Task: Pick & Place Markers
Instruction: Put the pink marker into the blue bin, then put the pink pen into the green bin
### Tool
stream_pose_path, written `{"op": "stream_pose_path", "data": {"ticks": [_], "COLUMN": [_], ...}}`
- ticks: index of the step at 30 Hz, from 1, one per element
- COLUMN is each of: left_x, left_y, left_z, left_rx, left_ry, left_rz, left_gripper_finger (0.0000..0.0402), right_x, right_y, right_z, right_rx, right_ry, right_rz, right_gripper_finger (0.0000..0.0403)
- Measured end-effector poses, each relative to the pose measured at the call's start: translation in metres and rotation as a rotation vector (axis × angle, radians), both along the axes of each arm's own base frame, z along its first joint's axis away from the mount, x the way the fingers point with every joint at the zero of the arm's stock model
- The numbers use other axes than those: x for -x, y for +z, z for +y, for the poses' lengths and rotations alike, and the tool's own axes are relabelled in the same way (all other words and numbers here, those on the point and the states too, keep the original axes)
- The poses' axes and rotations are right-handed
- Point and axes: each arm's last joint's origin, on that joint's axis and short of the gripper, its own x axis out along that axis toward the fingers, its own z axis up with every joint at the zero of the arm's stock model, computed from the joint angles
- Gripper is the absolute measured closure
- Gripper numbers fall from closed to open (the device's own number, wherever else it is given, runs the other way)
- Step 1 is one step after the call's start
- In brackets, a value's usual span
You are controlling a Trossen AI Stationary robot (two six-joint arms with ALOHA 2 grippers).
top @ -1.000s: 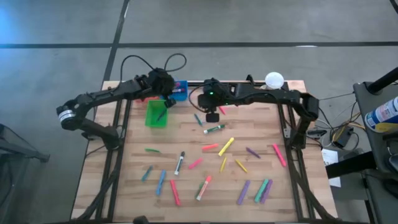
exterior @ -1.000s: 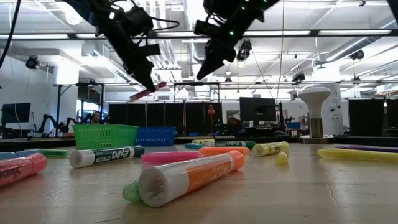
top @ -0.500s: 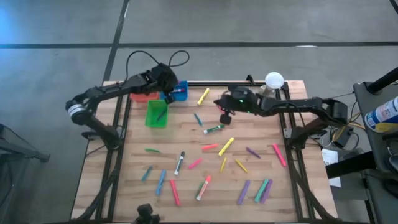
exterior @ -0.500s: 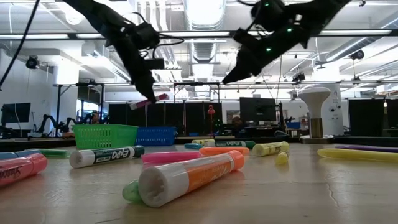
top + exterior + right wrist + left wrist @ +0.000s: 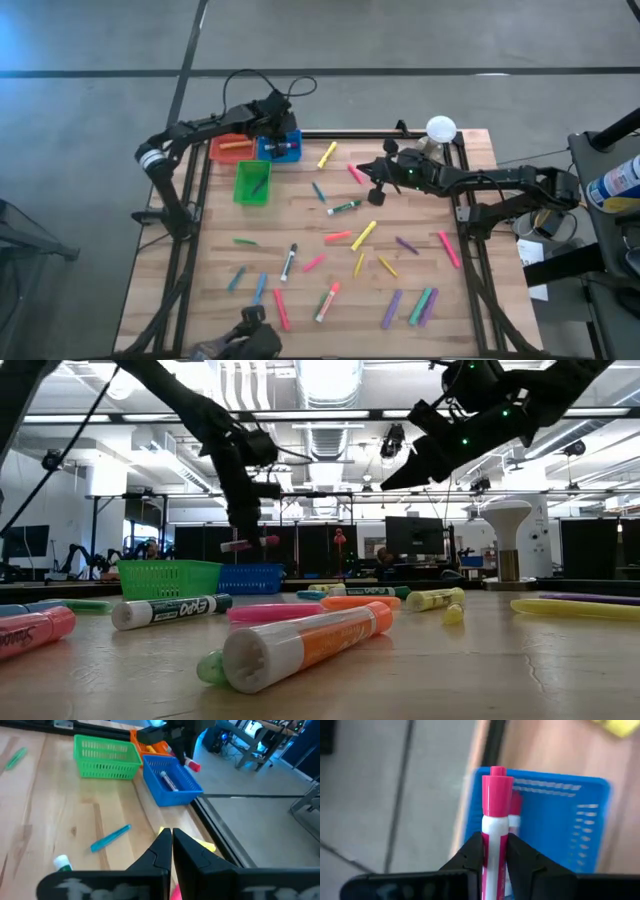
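Bins line the table's far left: red bin, blue bin, green bin. Left gripper hangs over the blue one, clamping a pink marker (probably to drop it there). Rightward, right gripper is shut, empty, above loose markers; bin contents are hard to read.

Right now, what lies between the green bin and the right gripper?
High view: from the green bin toward the shut, empty right gripper, only a small teal marker on bare wood; the pink marker sits just off the line.
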Motion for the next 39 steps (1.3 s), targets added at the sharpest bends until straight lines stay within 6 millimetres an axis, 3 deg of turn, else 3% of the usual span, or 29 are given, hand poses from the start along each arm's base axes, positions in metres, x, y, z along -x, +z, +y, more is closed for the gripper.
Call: {"op": "stream_pose_path", "data": {"ticks": [11, 39], "left_x": [-0.006, -0.009], "left_y": [-0.031, -0.037], "left_z": [0.006, 0.000], "left_rx": [0.090, 0.120], "left_ry": [0.001, 0.053], "left_rz": [0.057, 0.048], "left_gripper_finger": [0.0345, 0.0303], "right_x": [0.002, 0.002], "right_y": [-0.004, -0.004], "right_z": [0.001, 0.000], "right_rx": [0.007, 0.011], "right_ry": [0.002, 0.002], "right_rz": [0.001, -0.003], "right_gripper_finger": [0.0394, 0.0394]}}
